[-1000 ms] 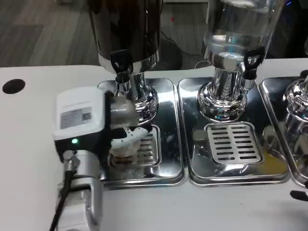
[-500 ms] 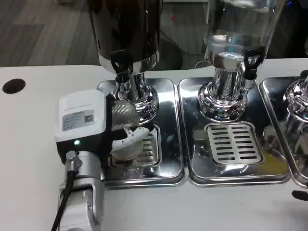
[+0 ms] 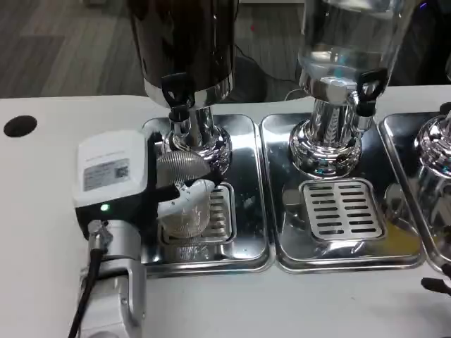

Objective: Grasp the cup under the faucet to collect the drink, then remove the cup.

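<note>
Left hand (image 3: 151,186) is wrapped round the cup (image 3: 184,211), fingers (image 3: 184,189) across its side; the cup is being let go, w/ its base on or just above the grille (image 3: 220,215) of the left drip tray (image 3: 243,183), below the faucet (image 3: 177,98) of the dark dispenser (image 3: 184,42), toward the far edge of the worktop (image 3: 42,211). Right hand: only its dark tips show at the near right edge (image 3: 437,284), and it's spread.

Handling, by the look of it: the cup is clear, ribbed plastic, prob. light and thin-walled, so it will flex or crack if squeezed hard, and may be slick if wet. Best hold is round the mid wall, below the rim, keeping the mouth upright and clear under the spout.

Contents: can't tell whether there's any drink in the cup. Left dispenser is dark, level not visible. Middle dispenser (image 3: 349,42) is clear, w/ what looks like a little liquid low down. Its tray (image 3: 282,232) looks dry.
</note>
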Controlling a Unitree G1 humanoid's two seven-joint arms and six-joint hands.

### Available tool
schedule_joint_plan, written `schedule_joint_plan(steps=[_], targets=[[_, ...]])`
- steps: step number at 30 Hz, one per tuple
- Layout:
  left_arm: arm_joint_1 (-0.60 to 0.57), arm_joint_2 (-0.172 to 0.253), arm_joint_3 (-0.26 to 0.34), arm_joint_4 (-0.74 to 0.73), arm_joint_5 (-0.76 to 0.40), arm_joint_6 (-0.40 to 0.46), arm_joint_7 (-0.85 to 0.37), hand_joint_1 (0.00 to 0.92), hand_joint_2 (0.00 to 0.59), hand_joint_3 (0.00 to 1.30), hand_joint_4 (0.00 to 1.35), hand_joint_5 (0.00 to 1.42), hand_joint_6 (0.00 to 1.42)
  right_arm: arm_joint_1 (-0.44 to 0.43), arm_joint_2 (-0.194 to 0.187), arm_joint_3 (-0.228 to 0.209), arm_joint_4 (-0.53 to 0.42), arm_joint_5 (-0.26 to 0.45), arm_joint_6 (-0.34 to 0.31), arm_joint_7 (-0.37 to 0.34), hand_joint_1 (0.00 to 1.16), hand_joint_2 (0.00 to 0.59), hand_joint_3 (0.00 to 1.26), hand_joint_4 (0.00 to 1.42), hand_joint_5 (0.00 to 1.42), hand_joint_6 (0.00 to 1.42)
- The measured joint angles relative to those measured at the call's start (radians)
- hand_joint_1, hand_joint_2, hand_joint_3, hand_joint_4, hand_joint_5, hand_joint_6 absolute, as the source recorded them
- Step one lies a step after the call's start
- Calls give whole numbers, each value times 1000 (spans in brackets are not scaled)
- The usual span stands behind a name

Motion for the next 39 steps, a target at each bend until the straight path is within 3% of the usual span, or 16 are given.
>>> schedule_joint_plan(steps=[11, 21, 30, 39], targets=[[101, 27, 73, -197, -36, -41, 17, 73, 45, 296, 254, 535, 842, -14, 4, 11, -2, -17, 11, 0, 495, 409, 208, 32, 0, 0], [159, 40, 178, -432, -141, -149, 11, 79, 62, 248, 172, 685, 953, -16, 17, 22, -22, -38, 22, 0, 495, 409, 208, 32, 0, 0], [118, 17, 211, -474, -272, -168, -81, 79, 63, 223, 154, 785, 1042, -9, 24, 23, -32, -38, 22, 0, 490, 403, 209, 32, 0, 0], [68, -23, 164, -446, -289, -167, -152, 79, 64, 347, 299, 905, 1106, 3, 25, 16, -31, -34, 21, 0, 486, 402, 202, 32, 0, 0]])
